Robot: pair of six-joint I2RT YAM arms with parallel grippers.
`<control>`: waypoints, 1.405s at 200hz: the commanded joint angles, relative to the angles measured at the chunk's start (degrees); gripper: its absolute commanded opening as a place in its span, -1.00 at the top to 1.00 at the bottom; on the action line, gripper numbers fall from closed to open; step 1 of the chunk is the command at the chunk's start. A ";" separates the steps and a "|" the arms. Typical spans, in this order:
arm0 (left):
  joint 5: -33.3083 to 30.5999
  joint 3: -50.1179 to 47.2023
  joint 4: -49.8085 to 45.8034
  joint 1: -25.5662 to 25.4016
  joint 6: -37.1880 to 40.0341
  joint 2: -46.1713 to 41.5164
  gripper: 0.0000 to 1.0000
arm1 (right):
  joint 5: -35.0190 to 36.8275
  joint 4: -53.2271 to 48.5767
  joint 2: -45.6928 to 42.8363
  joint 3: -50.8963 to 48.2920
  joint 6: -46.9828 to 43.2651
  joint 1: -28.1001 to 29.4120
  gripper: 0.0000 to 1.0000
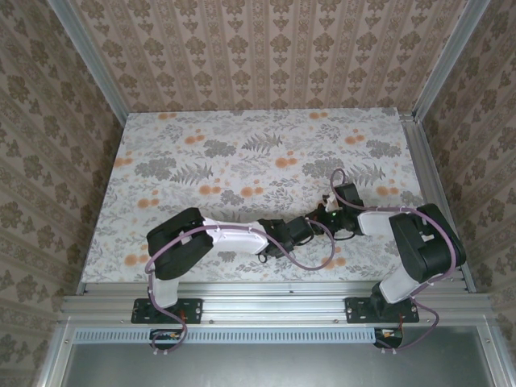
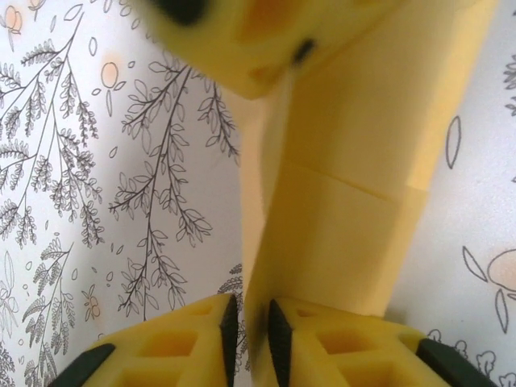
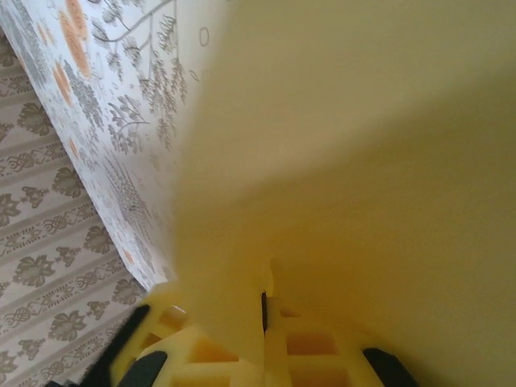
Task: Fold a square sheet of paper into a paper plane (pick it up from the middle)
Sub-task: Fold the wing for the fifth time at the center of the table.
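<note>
Yellow paper [image 2: 355, 201], part-folded w/ a crease across it, stands up off the table [image 1: 242, 153] btw both wrists near the front edge, prob so a fold can be worked in air. Right gripper [image 3: 264, 322] is clamped tight on one edge. Left gripper [image 2: 251, 334] pads sit slightly parted w/ the paper edge btw them, can't tell if gripping; the grippers crowd each other, little room to re-grip.
</note>
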 commanded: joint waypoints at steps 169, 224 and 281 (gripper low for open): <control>21.74 -8.96 4.55 5.94 -14.26 -15.34 0.00 | -0.50 -3.20 -4.12 -4.83 -5.89 0.42 1.00; 23.06 -9.20 4.91 5.50 -15.38 -13.33 -0.04 | -0.36 -3.15 -4.65 -4.99 -6.00 0.29 1.00; 24.09 -7.54 5.27 4.37 -15.78 -9.80 -0.07 | -0.64 -2.80 -4.34 -4.94 -6.14 0.22 1.00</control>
